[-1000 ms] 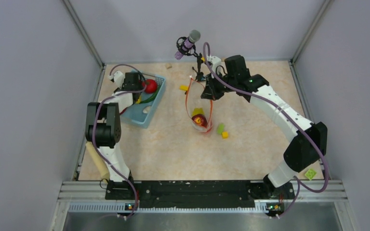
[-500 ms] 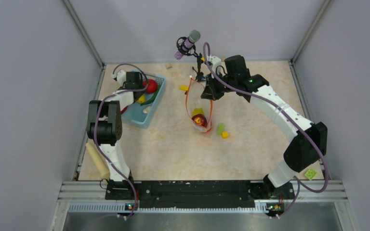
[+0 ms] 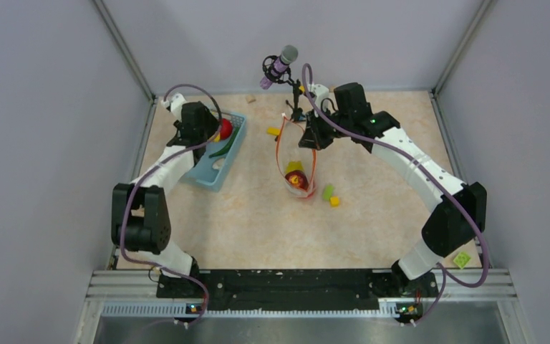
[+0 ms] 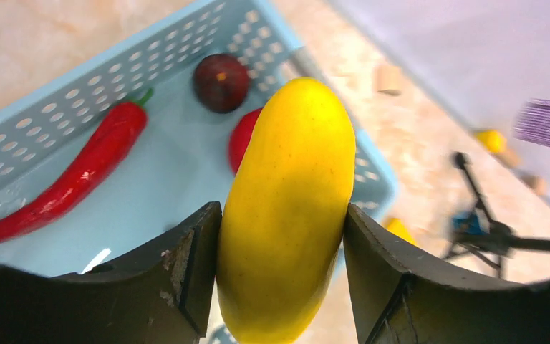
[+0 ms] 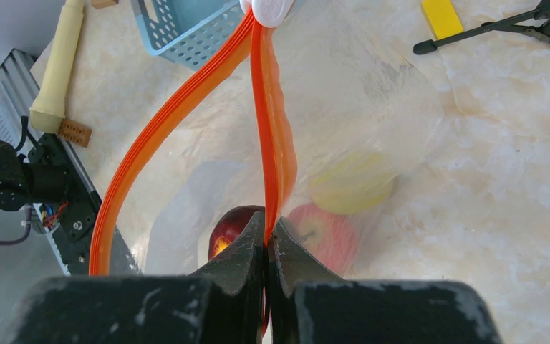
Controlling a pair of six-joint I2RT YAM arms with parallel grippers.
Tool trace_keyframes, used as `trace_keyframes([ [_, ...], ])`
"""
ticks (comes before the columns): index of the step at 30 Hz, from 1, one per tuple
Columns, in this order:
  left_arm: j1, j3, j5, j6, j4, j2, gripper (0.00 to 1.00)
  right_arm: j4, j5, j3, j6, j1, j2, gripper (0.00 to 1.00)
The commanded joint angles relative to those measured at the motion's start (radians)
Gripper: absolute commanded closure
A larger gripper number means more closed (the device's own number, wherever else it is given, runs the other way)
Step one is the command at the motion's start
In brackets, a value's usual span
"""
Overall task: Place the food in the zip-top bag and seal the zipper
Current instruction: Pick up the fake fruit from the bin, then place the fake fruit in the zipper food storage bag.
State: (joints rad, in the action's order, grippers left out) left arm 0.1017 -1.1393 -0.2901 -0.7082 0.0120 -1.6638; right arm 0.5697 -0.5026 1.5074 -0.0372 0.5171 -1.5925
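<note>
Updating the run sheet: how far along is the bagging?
Done: a few fruit pieces already sit in the bag. In hand: the left gripper grips the yellow fruit over the basket; the right gripper pinches the zipper, holding the mouth open. Left: chili, dark fruit and tomato in the basket, then sealing.

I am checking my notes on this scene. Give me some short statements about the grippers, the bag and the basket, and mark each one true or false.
1. The left gripper holds a yellow fruit. True.
2. The chili lies in the bag. False: it lies in the basket.
3. The right gripper is shut on the zipper. True.
4. The bag is empty. False: a red fruit and other pieces are inside.
5. The zipper is sealed. False: the mouth stands open.
</note>
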Motion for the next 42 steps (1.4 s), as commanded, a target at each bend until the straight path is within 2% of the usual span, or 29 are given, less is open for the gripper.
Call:
trace_keyframes([
  [1,0.074,0.061,-0.047,0.059,-0.106,0.241,0.72,-0.032,-0.019,0.039,-0.007,0.011,0.031,1.00],
  [3,0.125,0.072,-0.038,0.068,-0.106,0.335,0.72,-0.036,-0.026,0.039,-0.009,0.011,0.028,1.00],
  [5,0.181,0.076,0.050,0.062,-0.102,0.426,0.72,-0.039,-0.037,0.039,-0.009,0.011,0.025,1.00],
  [9,0.260,0.088,0.322,0.055,-0.135,0.576,0.71,-0.045,-0.048,0.043,-0.014,0.012,0.011,1.00],
  [12,0.291,0.103,0.520,0.056,-0.188,0.647,0.77,-0.044,-0.050,0.049,-0.022,0.011,0.001,1.00],
  [16,0.326,0.112,0.657,0.031,-0.222,0.671,0.80,-0.044,-0.065,0.050,-0.029,0.014,0.001,1.00],
  [21,0.408,0.087,0.681,0.021,-0.237,0.594,0.80,-0.044,-0.076,0.041,-0.026,0.032,0.020,1.00],
  [24,0.458,0.041,0.657,0.041,-0.193,0.521,0.81,-0.044,-0.092,0.035,-0.015,0.040,0.031,1.00],
  [27,0.520,0.028,0.563,0.061,-0.174,0.474,0.81,-0.044,-0.078,0.027,-0.009,0.040,0.048,1.00],
  [32,0.620,0.023,0.262,0.088,-0.102,0.470,0.86,-0.049,0.016,0.010,-0.019,0.040,0.080,1.00],
  [34,0.668,0.073,0.127,0.080,-0.138,0.497,0.85,-0.074,0.066,-0.003,-0.053,0.040,0.092,1.00],
  [37,0.725,0.154,-0.002,0.095,-0.238,0.526,0.83,-0.100,0.051,-0.018,-0.080,0.040,0.097,1.00],
  [42,0.747,0.136,-0.079,0.089,-0.199,0.508,0.83,-0.101,0.036,-0.019,-0.090,0.040,0.103,1.00],
])
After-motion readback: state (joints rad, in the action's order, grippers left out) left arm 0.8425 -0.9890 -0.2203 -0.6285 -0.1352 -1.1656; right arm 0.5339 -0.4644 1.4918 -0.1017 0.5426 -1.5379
